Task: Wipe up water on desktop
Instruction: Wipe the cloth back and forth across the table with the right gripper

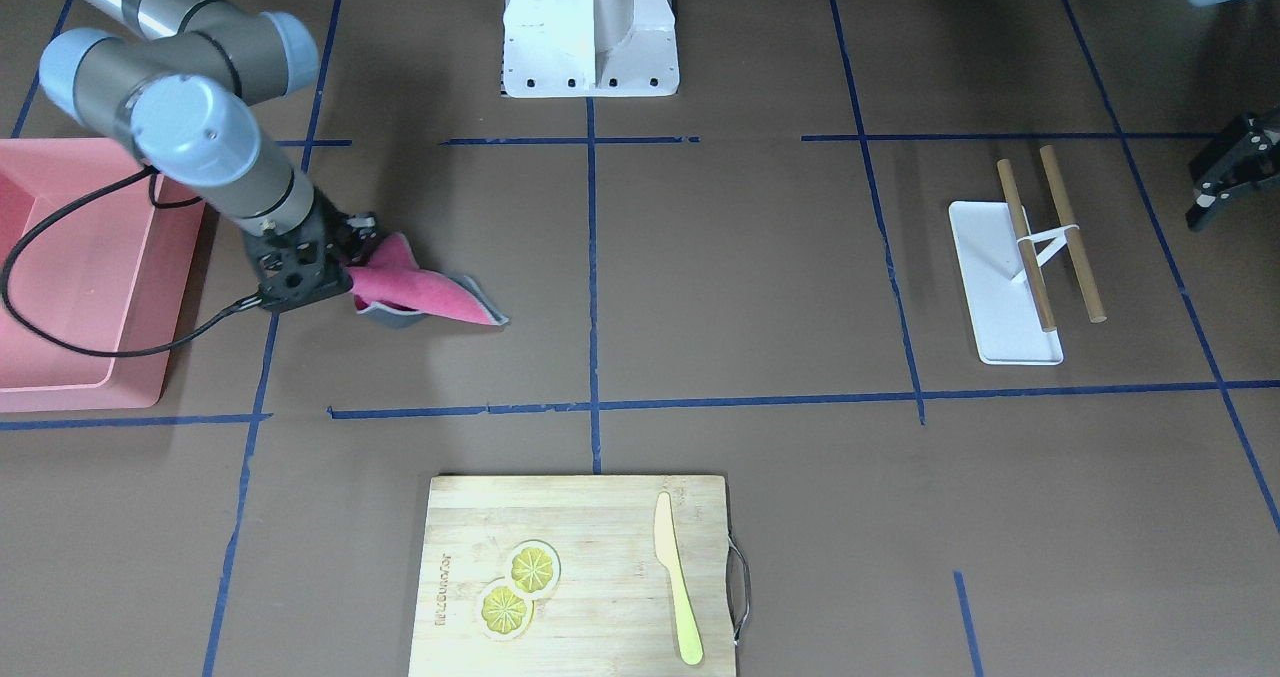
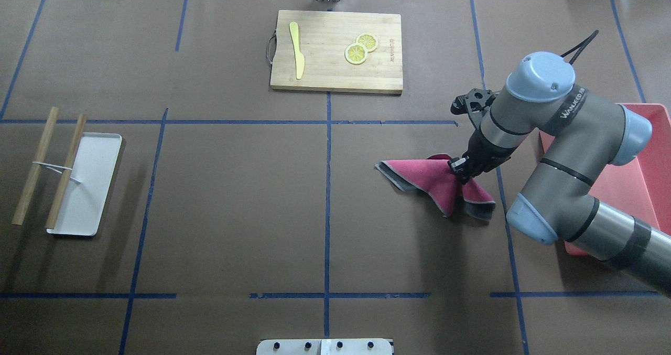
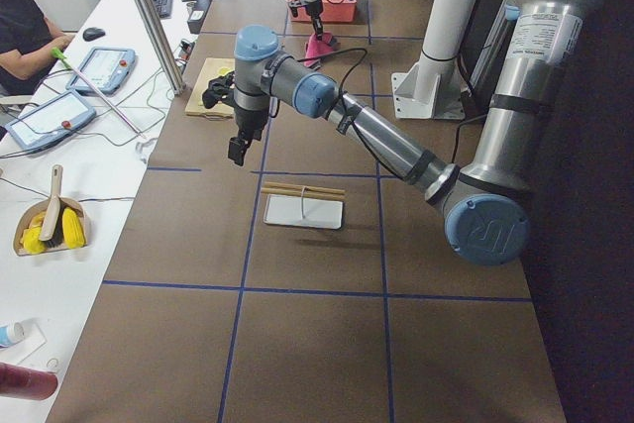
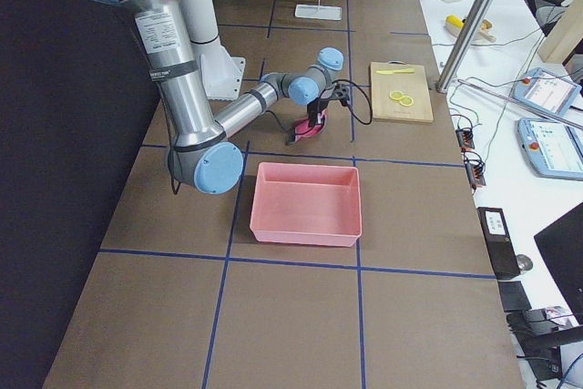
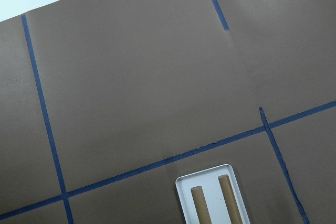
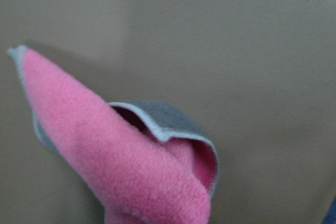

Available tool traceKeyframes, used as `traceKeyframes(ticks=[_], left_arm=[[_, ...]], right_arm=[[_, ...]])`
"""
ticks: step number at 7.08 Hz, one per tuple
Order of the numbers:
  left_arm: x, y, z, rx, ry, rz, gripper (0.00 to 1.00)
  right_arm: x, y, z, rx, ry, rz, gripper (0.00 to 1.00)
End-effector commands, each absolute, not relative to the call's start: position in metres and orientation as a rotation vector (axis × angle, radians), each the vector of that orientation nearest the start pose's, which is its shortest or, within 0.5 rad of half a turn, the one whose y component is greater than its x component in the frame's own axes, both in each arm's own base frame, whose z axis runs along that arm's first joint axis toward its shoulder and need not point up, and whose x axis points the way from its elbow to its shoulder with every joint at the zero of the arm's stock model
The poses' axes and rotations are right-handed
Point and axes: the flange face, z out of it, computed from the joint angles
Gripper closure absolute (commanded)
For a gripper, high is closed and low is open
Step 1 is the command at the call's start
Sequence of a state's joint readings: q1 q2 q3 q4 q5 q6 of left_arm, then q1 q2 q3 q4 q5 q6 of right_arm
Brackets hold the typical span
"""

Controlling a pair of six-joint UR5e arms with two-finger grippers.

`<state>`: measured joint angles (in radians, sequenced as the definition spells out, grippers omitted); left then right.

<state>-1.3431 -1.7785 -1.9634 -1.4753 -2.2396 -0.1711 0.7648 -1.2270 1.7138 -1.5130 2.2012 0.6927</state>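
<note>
The desktop (image 1: 740, 267) is a dark-brown surface marked with blue tape lines; it also shows in the overhead view (image 2: 236, 197). I see no water on it. My right gripper (image 2: 460, 167) is shut on a pink cloth with a grey edge (image 2: 427, 176), whose free end trails on the desktop. In the front view this gripper (image 1: 355, 247) holds the cloth (image 1: 425, 295) beside the pink bin. The right wrist view shows the folded cloth (image 6: 121, 156) close up. My left gripper (image 1: 1222, 182) hangs above the desktop near the white tray; I cannot tell whether it is open or shut.
A pink bin (image 1: 70, 267) stands on my right side. A bamboo cutting board (image 1: 600, 527) with two lemon slices (image 1: 518, 587) and a yellow knife (image 1: 678, 582) lies at the far edge. A white tray (image 1: 985, 267) with two wooden sticks (image 1: 1070, 232) lies on my left.
</note>
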Motion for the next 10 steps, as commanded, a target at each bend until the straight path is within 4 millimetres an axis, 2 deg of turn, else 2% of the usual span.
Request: traceKeyframes(ticks=[1, 2, 4, 6, 7, 8, 10], left_arm=[[0.051, -0.537, 0.372, 0.348, 0.74, 0.222, 0.0], [0.05, -0.533, 0.368, 0.336, 0.738, 0.218, 0.0], [0.049, -0.529, 0.367, 0.334, 0.737, 0.215, 0.0], [0.05, -0.529, 0.369, 0.329, 0.737, 0.217, 0.0], [0.051, -0.529, 0.37, 0.327, 0.737, 0.216, 0.0], [0.051, -0.53, 0.371, 0.326, 0.736, 0.217, 0.0], [0.05, -0.531, 0.37, 0.33, 0.733, 0.218, 0.0]], right_arm=[[-0.356, -0.526, 0.425, -0.049, -0.77, -0.17, 1.0], [-0.346, -0.541, 0.412, -0.038, -0.777, -0.145, 1.0], [-0.35, -0.548, 0.397, -0.066, -0.753, -0.131, 1.0], [-0.384, -0.519, 0.389, -0.085, -0.771, -0.204, 1.0], [-0.401, -0.49, 0.374, -0.097, -0.806, -0.263, 1.0], [-0.409, -0.46, 0.363, -0.16, -0.847, -0.249, 1.0], [-0.438, -0.381, 0.334, -0.279, -0.862, -0.168, 1.0]])
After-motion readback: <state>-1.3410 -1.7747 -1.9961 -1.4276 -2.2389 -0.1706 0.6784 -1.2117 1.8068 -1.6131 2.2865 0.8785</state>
